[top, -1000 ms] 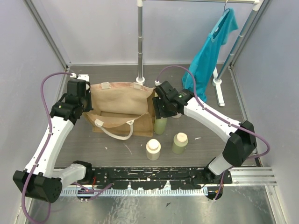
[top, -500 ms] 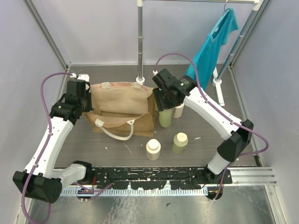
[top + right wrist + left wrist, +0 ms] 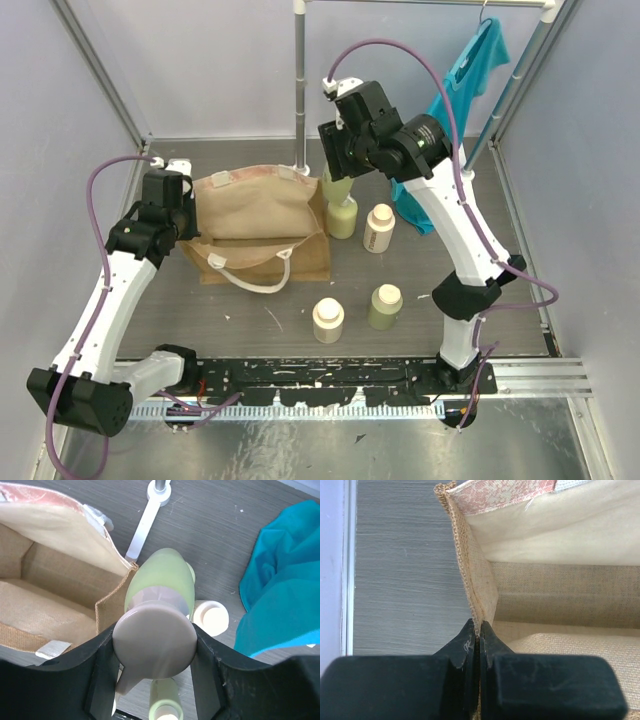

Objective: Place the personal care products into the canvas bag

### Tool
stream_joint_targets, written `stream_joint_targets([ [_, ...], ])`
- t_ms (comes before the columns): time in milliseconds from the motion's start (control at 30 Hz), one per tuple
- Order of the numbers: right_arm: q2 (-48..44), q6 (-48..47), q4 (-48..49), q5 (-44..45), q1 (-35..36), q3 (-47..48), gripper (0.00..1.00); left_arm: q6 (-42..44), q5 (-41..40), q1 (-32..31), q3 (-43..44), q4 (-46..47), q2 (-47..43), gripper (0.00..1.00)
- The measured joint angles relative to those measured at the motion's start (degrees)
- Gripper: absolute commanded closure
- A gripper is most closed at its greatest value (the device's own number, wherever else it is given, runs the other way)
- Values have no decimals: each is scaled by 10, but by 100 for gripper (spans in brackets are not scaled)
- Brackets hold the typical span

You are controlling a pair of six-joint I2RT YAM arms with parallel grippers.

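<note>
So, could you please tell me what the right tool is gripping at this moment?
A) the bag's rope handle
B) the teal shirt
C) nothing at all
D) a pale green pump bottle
D: the right wrist view shows the right tool closed around the pump top of the pale green pump bottle, held in the air beside the rim of the canvas bag.

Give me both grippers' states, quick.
Left gripper: closed, pinching the canvas bag at its side edge.
Right gripper: closed on a pale green pump bottle, gripped at its cap.
</note>
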Motion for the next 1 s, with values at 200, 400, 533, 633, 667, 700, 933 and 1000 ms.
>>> stream_joint_targets([
  [200,-38,-35,70,-44,-2,-104,99,-1,7,0,0,0,-2,92],
  [400,-78,-61,146,-92,-1,-139,99,-3,14,0,0,0,-4,92],
  [533,-123,-76,189,-106,0,-140,99,-4,17,0,0,0,-5,92],
  [633,-160,-80,221,-114,0,-144,99,-5,19,0,0,0,-5,92],
  [667,-171,-82,229,-118,0,-145,99,-5,19,0,0,0,-5,92],
  [700,-181,-82,238,-121,0,-146,99,-5,20,0,0,0,-5,92],
  [933,-194,-76,289,-158,0,-194,99,-8,23,0,0,0,-6,92],
  [1000,-183,-73,290,-171,1,-212,99,-8,24,0,0,0,-7,92],
])
